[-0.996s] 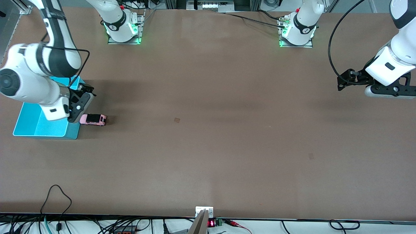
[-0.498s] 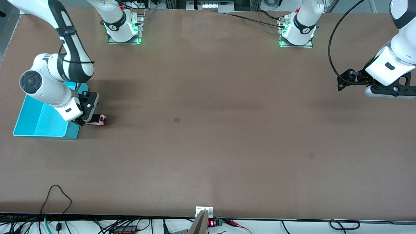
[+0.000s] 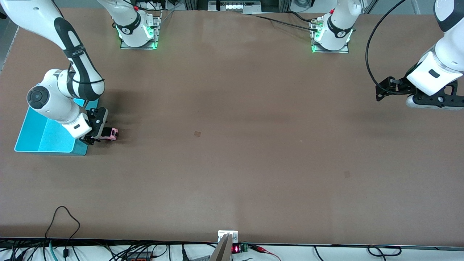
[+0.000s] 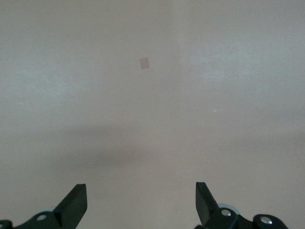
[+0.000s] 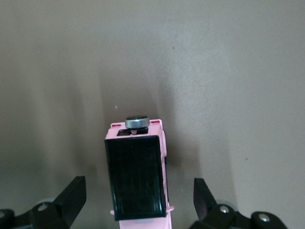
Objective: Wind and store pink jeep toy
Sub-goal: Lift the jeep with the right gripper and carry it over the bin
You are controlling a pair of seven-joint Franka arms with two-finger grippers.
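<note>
**Right gripper lowered over the pink jeep beside the bin**

The pink jeep toy [image 3: 110,133] is seen standing on the brown bench [image 3: 232,145] toward the right arm's end, just beside the turquoise bin [image 3: 36,136] and outside it. Its black roof panel [image 5: 137,175] faces upward, and a small round knob [image 5: 137,122] is seen at one end of it in the right wrist view.

The right gripper [image 3: 95,137] is placed low over the jeep's end nearest the bin. Its jaws are spread wide, one finger [image 5: 71,198] on each side of the toy, with a clear gap left on both sides; no contact with the pink body is visible. The jeep is not grasped.

The bin is set close to the bench edge at the right arm's end, and its wall beside the jeep is partly hidden by the right arm. Little room is left between the bin wall and the toy.

The left gripper [image 3: 384,90] is held in the air over the left arm's end of the bench, where that arm waits. Its jaws are released and nothing is held between them; only bare surface and a small square mark [image 4: 144,63] are seen below. The wide middle of the bench between the two arms is taken up only by another faint square mark [image 3: 197,133].
</note>
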